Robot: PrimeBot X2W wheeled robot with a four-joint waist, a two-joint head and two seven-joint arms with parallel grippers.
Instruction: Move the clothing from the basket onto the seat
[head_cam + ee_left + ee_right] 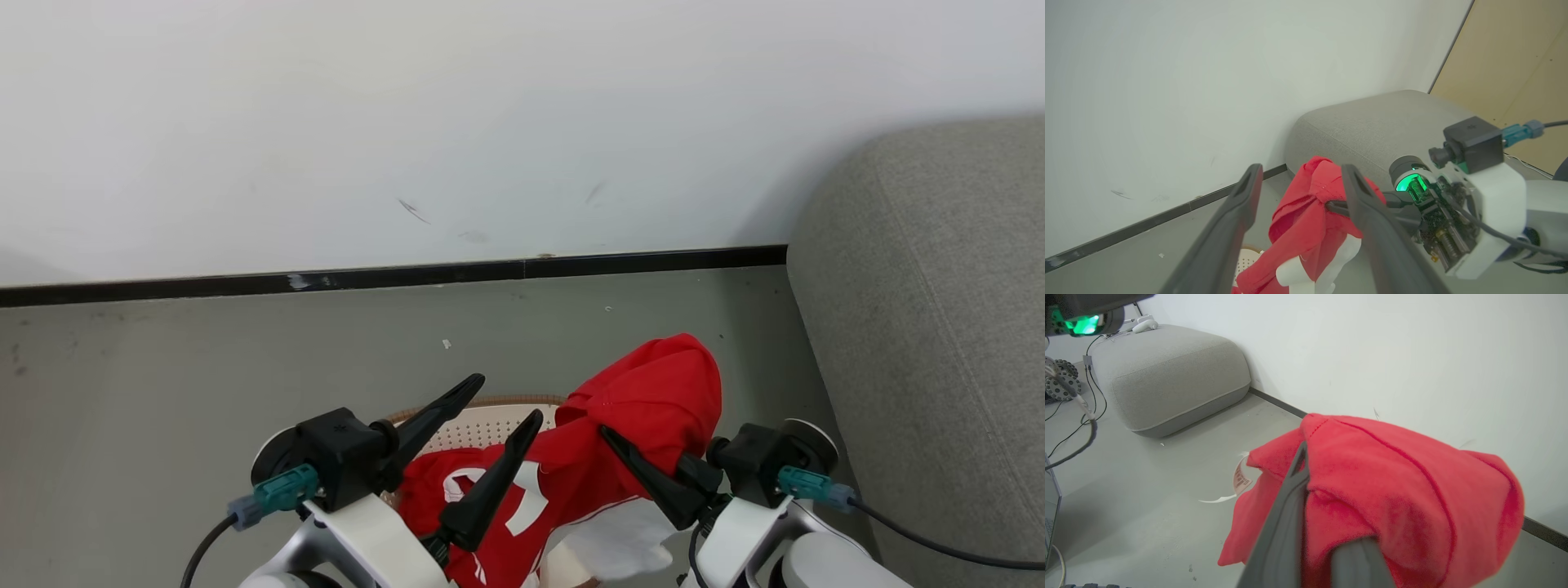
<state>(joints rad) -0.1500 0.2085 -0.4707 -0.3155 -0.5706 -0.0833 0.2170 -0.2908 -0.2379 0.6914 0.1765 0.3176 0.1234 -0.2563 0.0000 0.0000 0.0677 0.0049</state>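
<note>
Drooping soft red clothing [653, 400] near woven seat [922, 327]

No text can be read with certainty. In the head view, white printed shapes [531, 513] are seen on the red clothing [653, 392]. They may be part of a number or a letter, but they are partly hidden and cannot be made out. In the right wrist view, a small pale tag [1241, 478] is seen hanging at the clothing's edge. Dark print is carried on it, too small and blurred to be read.
</note>
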